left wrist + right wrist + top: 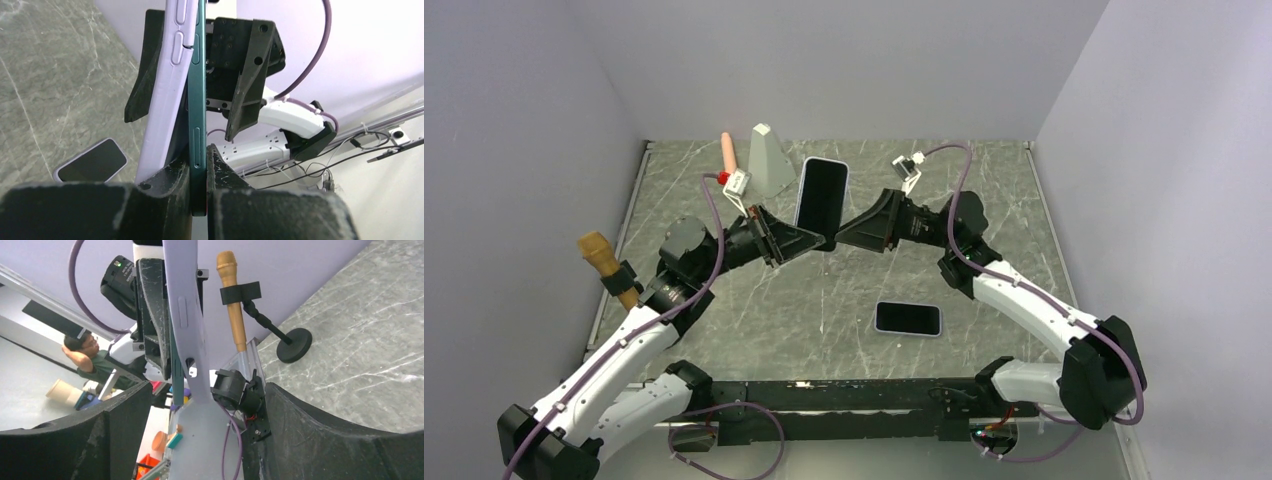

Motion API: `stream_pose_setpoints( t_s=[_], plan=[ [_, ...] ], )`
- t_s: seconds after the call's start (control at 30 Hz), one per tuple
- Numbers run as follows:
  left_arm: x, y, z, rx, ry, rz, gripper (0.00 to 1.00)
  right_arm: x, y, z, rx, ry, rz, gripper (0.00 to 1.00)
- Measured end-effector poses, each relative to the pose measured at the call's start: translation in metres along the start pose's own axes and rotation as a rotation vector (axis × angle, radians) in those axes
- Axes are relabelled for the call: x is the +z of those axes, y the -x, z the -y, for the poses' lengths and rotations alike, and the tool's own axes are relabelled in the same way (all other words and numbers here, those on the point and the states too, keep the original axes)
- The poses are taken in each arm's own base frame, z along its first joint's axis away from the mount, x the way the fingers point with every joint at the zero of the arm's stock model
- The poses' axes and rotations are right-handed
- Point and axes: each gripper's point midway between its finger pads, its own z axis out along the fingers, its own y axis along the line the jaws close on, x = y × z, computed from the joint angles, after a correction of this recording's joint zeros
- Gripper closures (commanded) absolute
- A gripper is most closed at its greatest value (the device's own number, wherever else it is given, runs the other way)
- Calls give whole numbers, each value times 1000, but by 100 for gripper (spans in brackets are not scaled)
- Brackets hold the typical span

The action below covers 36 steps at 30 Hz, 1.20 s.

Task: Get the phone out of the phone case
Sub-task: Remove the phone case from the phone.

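Nearest, a second phone point(908, 319) lies flat on the bench point(774, 330). Above mid-bench the left pincer point(198, 167) is clamped on the bare edge of the upright green phone point(196, 100), its lilac phone case point(167, 90) partly off. The right pincer point(207, 385) gapes wide around the case, not gripping. Risk: tugging the case could twist that thin edge grip loose and drop the phone

Directions are read from the top view, with 12 o'clock at the far wall. The phone point(197, 100) stood on edge between the left gripper point(199, 165) fingers, with the phone case point(167, 100) alongside it. The left gripper sat at the phone's 7 o'clock and the right gripper point(849, 237) at 5 o'clock. Farther out at 5 o'clock, a second phone point(908, 318) lay flat on the table point(754, 310). A wedge block point(769, 160) stood at 10 o'clock and a microphone point(604, 258) at 9 o'clock.
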Motion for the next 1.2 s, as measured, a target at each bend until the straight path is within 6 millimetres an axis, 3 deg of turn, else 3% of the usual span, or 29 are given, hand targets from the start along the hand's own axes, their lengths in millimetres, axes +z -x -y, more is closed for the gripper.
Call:
stream_pose_setpoints(
  t_s=[0.23,0.4,0.53,0.87,1.03,1.2],
  plan=[
    [0,7,1,-66,5,29,100,-10,-6,-6,-14,34,55,25],
    [0,9,4,-94,-16,43,100,-18,-7,-18,-56,64,78,43],
    [1,9,3,-113,-20,40,100,-17,-5,-22,-69,91,88,51],
    [5,11,7,-148,-54,40,100,-4,-20,-14,-19,105,47,58],
    [5,8,2,-171,-54,36,100,2,-24,-6,-1,105,36,69],
    [6,7,0,-181,-52,31,100,9,-27,4,34,100,33,71]
  ],
)
